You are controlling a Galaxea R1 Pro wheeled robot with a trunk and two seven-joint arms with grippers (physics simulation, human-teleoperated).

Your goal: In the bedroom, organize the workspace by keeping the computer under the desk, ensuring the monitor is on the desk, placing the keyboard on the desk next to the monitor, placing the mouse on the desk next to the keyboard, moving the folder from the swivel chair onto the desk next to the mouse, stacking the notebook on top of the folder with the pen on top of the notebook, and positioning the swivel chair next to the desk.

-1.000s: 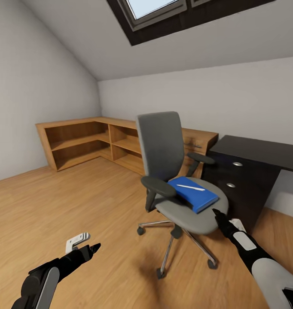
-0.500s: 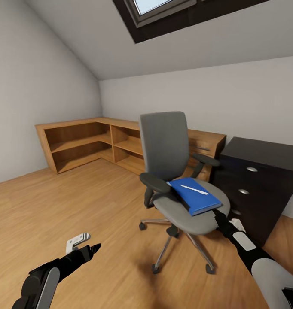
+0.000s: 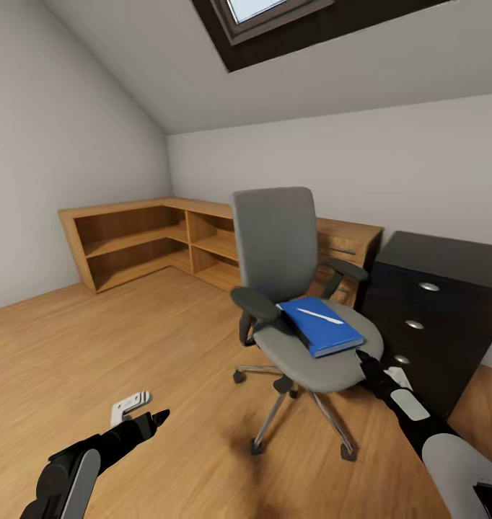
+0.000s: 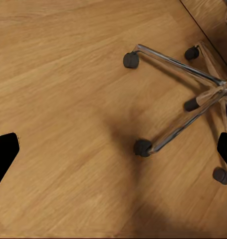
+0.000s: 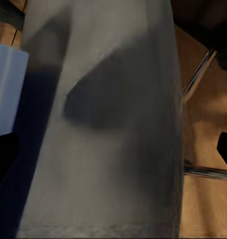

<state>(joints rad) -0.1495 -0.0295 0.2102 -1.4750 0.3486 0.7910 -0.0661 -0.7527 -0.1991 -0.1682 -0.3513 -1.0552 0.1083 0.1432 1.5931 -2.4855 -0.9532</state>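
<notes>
The grey swivel chair [image 3: 276,245] stands mid-room on its chrome base [image 4: 179,102]. On its seat lies the blue folder [image 3: 319,328] with the white pen [image 3: 319,316] on top. The notebook is hidden. The black desk [image 3: 448,259] with round silver knobs stands right of the chair. My right gripper [image 3: 363,358] is open at the seat's front edge, the seat [image 5: 118,124] and the folder's edge [image 5: 6,89] close before it. My left gripper [image 3: 159,416] hangs open and empty over the floor [image 4: 68,99]. Computer, monitor, keyboard and mouse are out of view.
A low wooden L-shaped shelf unit [image 3: 138,238] runs along the far walls behind the chair. A skylight [image 3: 268,14] sits in the sloped ceiling. Open wooden floor [image 3: 94,346] stretches left of the chair.
The whole picture has shifted a little, so the camera moved; more of the desk's drawer front shows now. Both arms keep the same pose in the picture.
</notes>
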